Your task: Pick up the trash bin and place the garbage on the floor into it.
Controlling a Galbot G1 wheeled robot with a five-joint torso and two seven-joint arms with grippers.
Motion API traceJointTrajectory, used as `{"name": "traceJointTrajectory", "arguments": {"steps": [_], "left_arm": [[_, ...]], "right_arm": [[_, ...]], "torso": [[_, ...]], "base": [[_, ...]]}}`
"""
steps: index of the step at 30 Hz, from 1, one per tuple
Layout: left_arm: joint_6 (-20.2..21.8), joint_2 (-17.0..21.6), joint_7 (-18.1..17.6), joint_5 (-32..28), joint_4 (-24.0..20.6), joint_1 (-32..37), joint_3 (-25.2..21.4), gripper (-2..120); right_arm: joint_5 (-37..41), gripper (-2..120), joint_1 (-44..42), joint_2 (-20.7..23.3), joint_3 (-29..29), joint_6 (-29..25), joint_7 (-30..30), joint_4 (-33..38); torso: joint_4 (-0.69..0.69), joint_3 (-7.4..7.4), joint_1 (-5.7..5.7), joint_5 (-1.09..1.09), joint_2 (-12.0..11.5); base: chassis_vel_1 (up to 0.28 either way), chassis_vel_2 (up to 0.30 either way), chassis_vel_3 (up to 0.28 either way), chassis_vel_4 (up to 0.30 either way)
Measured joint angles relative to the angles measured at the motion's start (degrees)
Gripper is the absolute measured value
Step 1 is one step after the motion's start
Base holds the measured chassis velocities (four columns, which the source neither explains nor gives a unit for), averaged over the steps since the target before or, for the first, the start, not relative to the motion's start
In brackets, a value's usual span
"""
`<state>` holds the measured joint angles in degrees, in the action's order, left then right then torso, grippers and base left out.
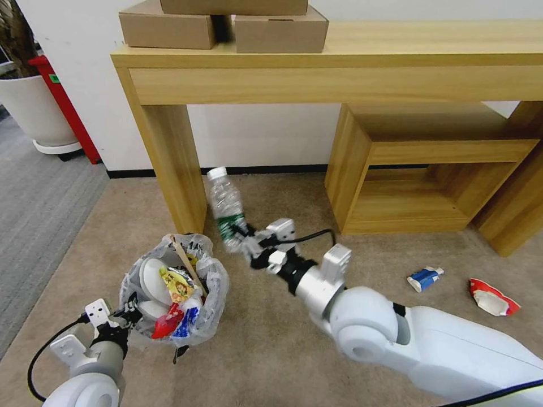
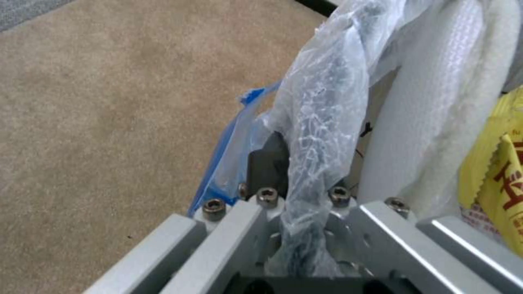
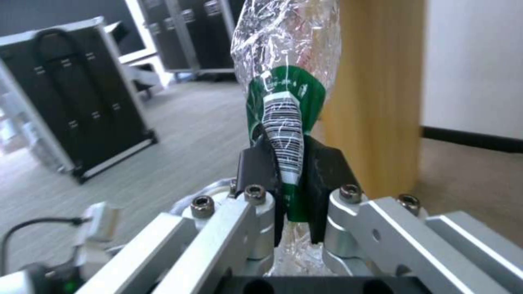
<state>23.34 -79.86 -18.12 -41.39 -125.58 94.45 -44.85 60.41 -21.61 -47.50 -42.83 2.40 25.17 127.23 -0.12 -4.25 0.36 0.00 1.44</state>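
The trash bin point(image 1: 172, 294) sits at the lower left of the head view on the beige carpet floor point(image 1: 266, 350), lined with a crinkly clear bag and already stuffed with white slippers, wrappers and a wooden stick; my left pincer point(image 1: 129, 314) is clamped on its bagged rim. Near the frame's centre my right pincer point(image 1: 249, 244) grips a crushed plastic bottle point(image 1: 226, 209) by its green label, lifted off the carpet. At lower right lie a blue-white tube point(image 1: 425, 278) and red paper point(image 1: 491, 298).
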Motion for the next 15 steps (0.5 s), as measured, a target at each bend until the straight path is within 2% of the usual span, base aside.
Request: {"name": "traceJointTrajectory", "arguments": {"steps": [6, 8, 10, 15], "left_arm": [[0.0, -1.1, 0.0, 0.2, -1.6, 0.9, -0.8, 0], [-0.1, -1.3, 0.0, 0.3, -1.8, 0.9, -0.8, 0], [-0.1, -1.7, 0.0, 0.3, -2.4, 1.0, -0.9, 0], [-0.2, -2.0, 0.0, 0.5, -2.6, 1.2, -0.9, 0]], "right_arm": [[0.8, 7, 7.7, -4.0, -9.5, 1.4, 2.2, -2.4], [0.9, 7, 8.2, -4.4, -10.5, 1.6, 2.5, -2.9], [0.9, 7, 9.4, -6.0, -13.9, 2.3, 3.7, -5.2], [0.7, 7, 9.7, -7.6, -16.4, 3.1, 4.7, -7.8]], "torso": [[0.01, 0.00, 0.00, 0.00, 0.0], [0.01, 0.00, 0.00, 0.00, 0.0], [0.00, 0.00, 0.00, 0.00, 0.0], [0.00, 0.00, 0.00, -0.01, 0.0]], "base": [[0.000, 0.000, 0.000, 0.000], [0.000, 0.000, 0.000, 0.000], [0.000, 0.000, 0.000, 0.000], [0.000, 0.000, 0.000, 0.000]]}}
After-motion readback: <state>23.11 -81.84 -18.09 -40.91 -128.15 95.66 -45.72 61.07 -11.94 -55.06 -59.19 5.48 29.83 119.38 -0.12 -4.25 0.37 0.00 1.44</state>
